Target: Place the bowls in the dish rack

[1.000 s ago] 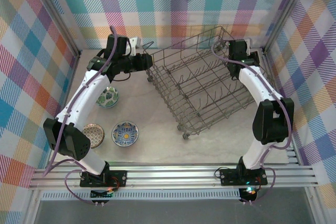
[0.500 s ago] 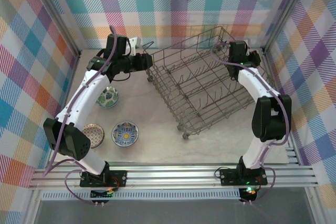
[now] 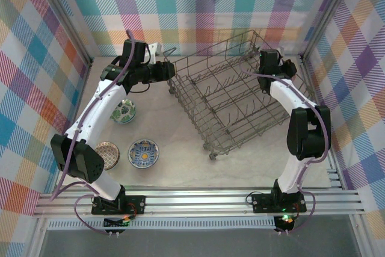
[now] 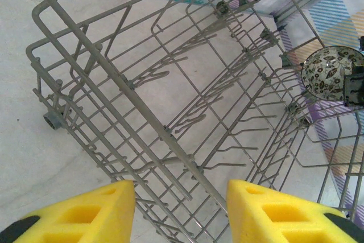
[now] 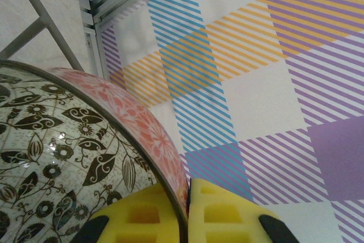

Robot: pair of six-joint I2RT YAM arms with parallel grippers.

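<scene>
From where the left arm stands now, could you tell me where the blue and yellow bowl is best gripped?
Probably by its rim, from straight above, one of the jaws inside and one outside: the blue and yellow bowl sits upright, open side up, low and shallow. Choose the right-hand part of the rim, since the tan bowl lies close on its left.

The dish rack is matt grey metal wire, the bowl glossy glazed ceramic, the tabletop matt.

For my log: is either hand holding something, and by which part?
The right hand pinches the round ceramic bowl, leaf-patterned inside, red-orange outside, by its rim. The left hand holds nothing.
</scene>
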